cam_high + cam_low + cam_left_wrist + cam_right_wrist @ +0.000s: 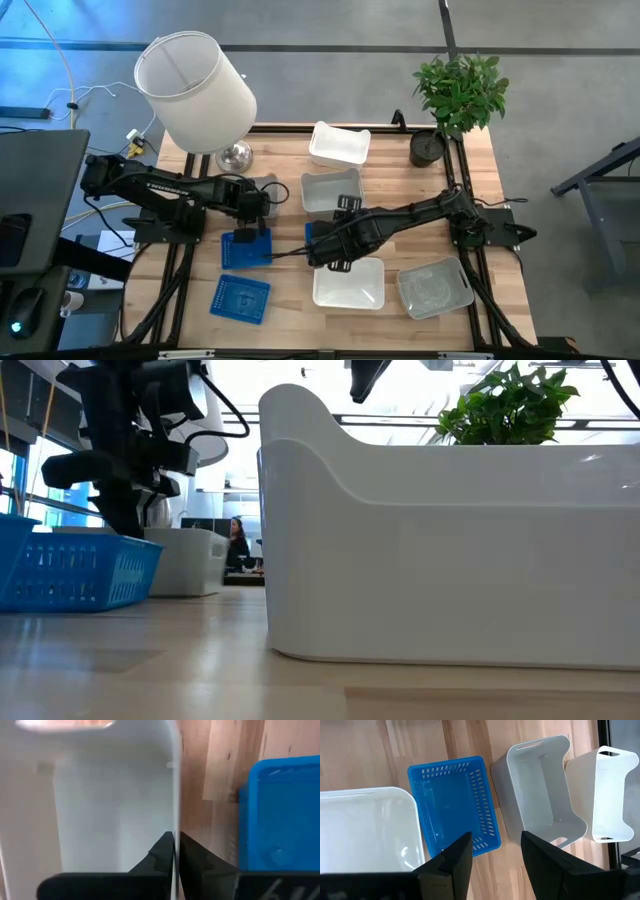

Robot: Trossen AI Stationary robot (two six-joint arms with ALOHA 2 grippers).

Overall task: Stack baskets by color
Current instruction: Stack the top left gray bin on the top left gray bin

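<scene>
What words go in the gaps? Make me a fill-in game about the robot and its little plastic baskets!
1. The left gripper is ___ on the thin wall of a pale plastic basket.
2. The right gripper hangs with its fingers ___ over the perforated blue plastic basket.
3. The green leafy plant grows in a pot coloured ___.

Missing words: shut; open; black.

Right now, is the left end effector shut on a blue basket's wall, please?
No: the left end effector is shut on a pale basket's wall; the blue basket lies beside it, as the left wrist view shows.
</scene>
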